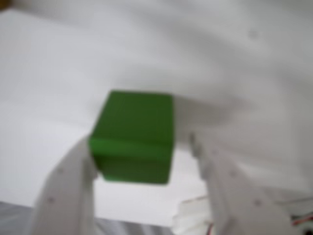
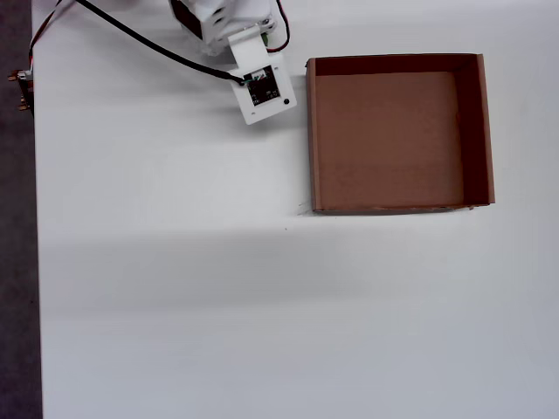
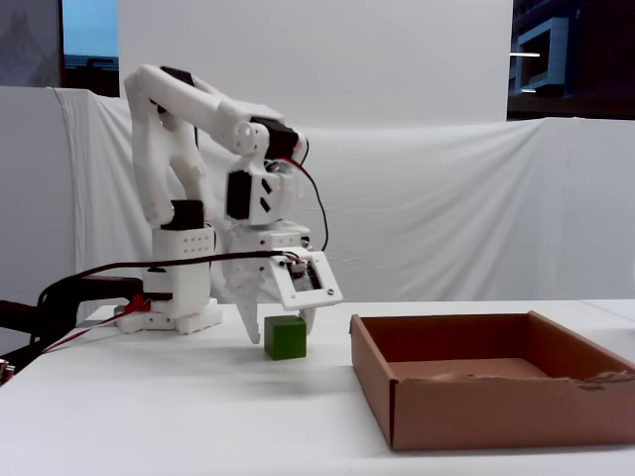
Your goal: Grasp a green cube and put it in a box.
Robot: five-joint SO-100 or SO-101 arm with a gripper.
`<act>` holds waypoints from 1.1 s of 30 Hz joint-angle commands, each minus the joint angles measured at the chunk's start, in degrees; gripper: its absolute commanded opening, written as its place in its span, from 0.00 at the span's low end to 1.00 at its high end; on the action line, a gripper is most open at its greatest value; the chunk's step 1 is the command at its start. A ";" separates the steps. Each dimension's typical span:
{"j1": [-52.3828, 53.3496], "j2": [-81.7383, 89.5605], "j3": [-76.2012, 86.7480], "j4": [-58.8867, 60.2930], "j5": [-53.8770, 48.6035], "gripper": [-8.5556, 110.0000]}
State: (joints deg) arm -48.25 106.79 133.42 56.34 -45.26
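Gripper (image 3: pixel 278 332) hangs low over the table, jaws spread, straddling the cube (image 3: pixel 285 337), which sits flat on the white tabletop (image 3: pixel 198 407) just left of the box (image 3: pixel 496 392) in the fixed view. Wrist view shows the cube (image 1: pixel 134 137) between the two white fingers: the left finger (image 1: pixel 73 181) touches or nearly touches its lower left edge, while the right finger (image 1: pixel 215 181) stands clear with a visible gap. So nothing is pinched yet; the pose reads as lined up for a close. Blur in the wrist view leaves actual contact uncertain. In the overhead view the cube is hidden under the wrist camera housing (image 2: pixel 262 92), which sits just left of the box's (image 2: pixel 399 208) far left corner. The box is empty, floor bare. A black cable (image 2: pixel 148 44) trails from the arm toward the far left, well off the route. The only obstacle I judge to matter is the box's left wall (image 3: pixel 372 382): the cube must be lifted clear of it before travelling right.
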 commanded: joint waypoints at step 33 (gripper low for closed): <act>-0.53 0.26 -2.02 0.18 0.26 0.21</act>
State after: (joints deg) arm -48.25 106.79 133.42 56.34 -45.26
